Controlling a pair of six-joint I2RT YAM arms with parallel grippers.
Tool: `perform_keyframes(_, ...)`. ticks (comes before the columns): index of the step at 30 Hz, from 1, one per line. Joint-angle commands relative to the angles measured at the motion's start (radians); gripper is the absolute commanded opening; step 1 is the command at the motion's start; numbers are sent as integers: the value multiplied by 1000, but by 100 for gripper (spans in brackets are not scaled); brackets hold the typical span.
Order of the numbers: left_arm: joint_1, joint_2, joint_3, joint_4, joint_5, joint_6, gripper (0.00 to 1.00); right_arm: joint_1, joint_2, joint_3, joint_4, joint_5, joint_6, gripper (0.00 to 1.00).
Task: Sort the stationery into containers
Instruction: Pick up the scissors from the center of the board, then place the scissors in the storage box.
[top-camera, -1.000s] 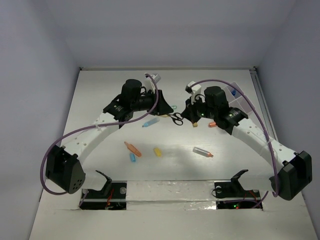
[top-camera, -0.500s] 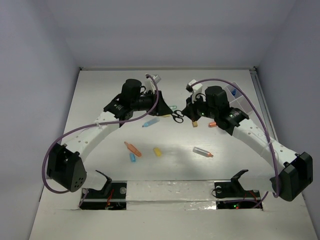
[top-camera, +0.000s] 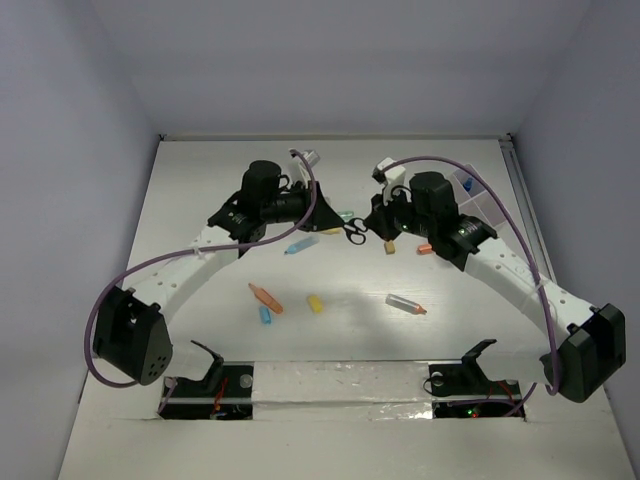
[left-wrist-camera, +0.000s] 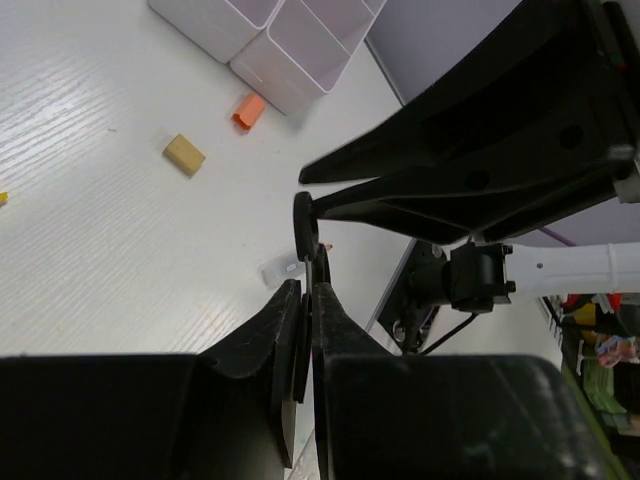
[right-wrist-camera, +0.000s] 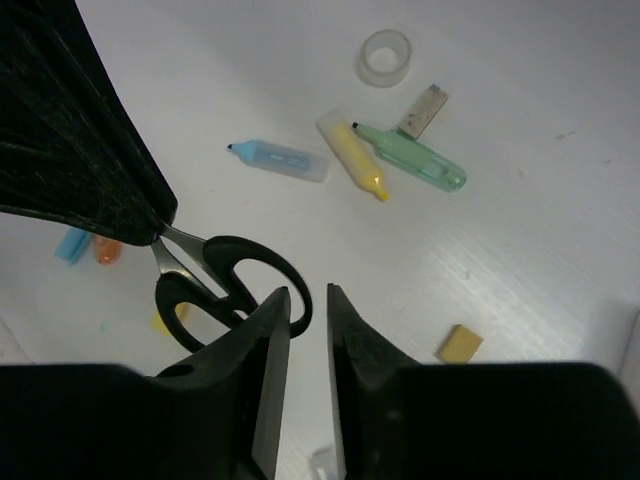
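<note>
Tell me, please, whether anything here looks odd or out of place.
Yes: the black scissors are pinched by their blades in the shut left fingers, while the right fingers stand slightly apart at one handle loop.

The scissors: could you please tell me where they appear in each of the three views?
Top external: scissors at centre, between the left end effector and the right end effector.
Left wrist: scissors edge-on at centre, blades gripped by the left end effector.
Right wrist: scissors lower left, handles beside the right end effector.
Shared landmark: the tan block, right of the scissors from above.
</note>
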Motion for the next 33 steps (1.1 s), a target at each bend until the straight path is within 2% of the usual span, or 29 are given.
perform_keyframes(1,3,-74,-86,208,-18,-92,0,10,-36,11,75,38,83,32)
perform_keyframes(3,3,-122,-158,287,-64,-141,0,10,-62,-7,101,57,122,52)
perform_keyframes(4,3,-142,-182,368,-84,-192,0,10,-71,-24,110,63,139,68)
perform_keyframes(9,3,-249,-311,565,-209,-290,0,10,-154,-81,186,63,291,99)
perform_keyframes(15,3,-344,-430,796,-289,-419,0,10,-252,-255,493,-18,547,100)
perform_keyframes(20,3,-341,-479,950,-280,-476,0,10,-242,-291,694,-127,677,100)
perform_keyframes(29,-58,-314,-500,1030,-274,-502,0,10,-194,-286,845,-187,751,98)
perform_keyframes(30,-58,-310,-500,1037,-276,-502,0,10,-185,-282,846,-189,753,95)
perform_keyframes(31,-69,-307,-497,1039,-274,-502,0,10,-180,-279,852,-192,757,88)
perform_keyframes(33,-79,-303,-494,1039,-276,-494,0,10,-177,-277,866,-196,762,85)
